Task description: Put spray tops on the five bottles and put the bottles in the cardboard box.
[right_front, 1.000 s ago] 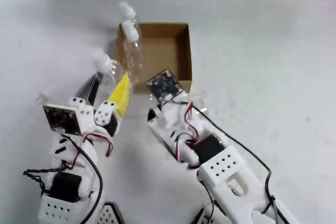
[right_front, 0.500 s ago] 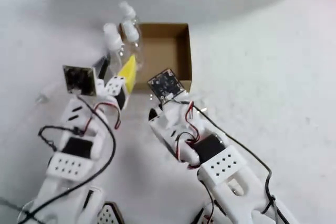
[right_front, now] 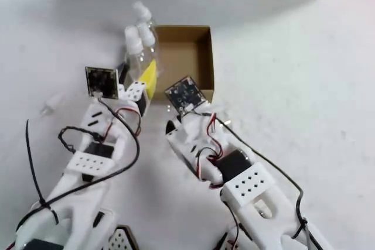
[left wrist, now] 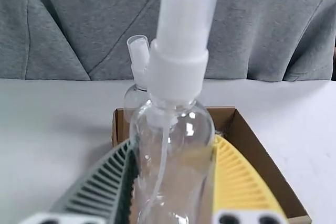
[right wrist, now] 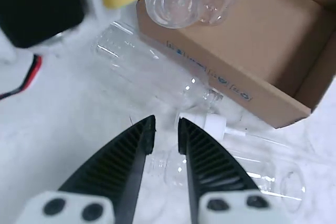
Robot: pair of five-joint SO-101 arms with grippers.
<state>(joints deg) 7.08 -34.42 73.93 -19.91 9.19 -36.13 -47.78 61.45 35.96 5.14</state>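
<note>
Clear bottle (left wrist: 170, 150) clamped between left fingers (left wrist: 239, 187), at cardboard box (right_front: 183, 57) rim

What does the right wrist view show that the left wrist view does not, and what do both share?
Right wrist view adds: the right gripper, slightly open, near a loose spray top and two bottles lying on the table. Left wrist view adds: the fitted spray top on the bottle the left gripper clamps, and a grey sofa. Both: that bottle and the cardboard box.
</note>
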